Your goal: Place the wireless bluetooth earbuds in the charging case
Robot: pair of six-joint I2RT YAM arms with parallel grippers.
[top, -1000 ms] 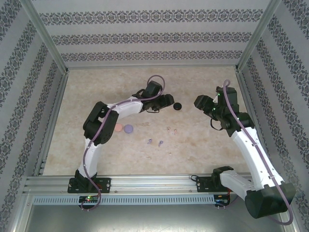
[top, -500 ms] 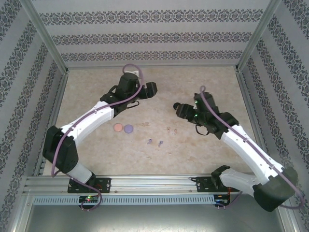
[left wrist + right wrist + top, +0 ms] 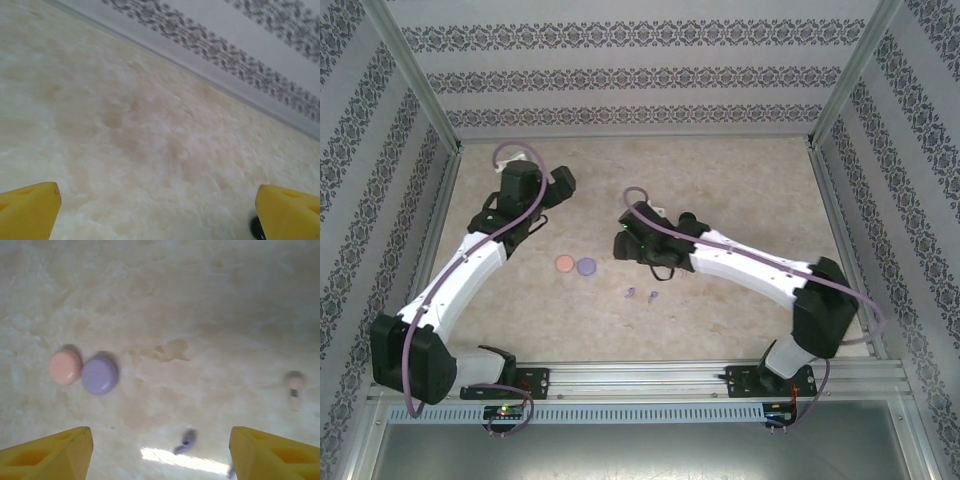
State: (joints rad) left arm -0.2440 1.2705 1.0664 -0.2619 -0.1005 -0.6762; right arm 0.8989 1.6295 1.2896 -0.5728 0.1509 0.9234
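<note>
Left end effector (image 3: 157, 212) is hovering over bare surface (image 3: 150, 125) near the back wall (image 3: 260, 30), fingers spread wide and gripping nothing. Right end effector (image 3: 161, 445) is hanging over mid-surface, fingers likewise parted wide and empty. Beneath it, pink case (image 3: 65, 367) and purple case (image 3: 99, 375) are lying just beside each other. Purple earbud (image 3: 186, 441) is lying loose between the fingertips' line of view, and pink earbud (image 3: 294, 387) is lying well apart to the right.

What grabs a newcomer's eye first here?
Two white-and-black arms sprawl over the marbled table: the left arm reaches far left, the right arm stretches across the middle. Between them lie a pink case and a purple case, side by side, with tiny purple earbuds nearby.
</note>
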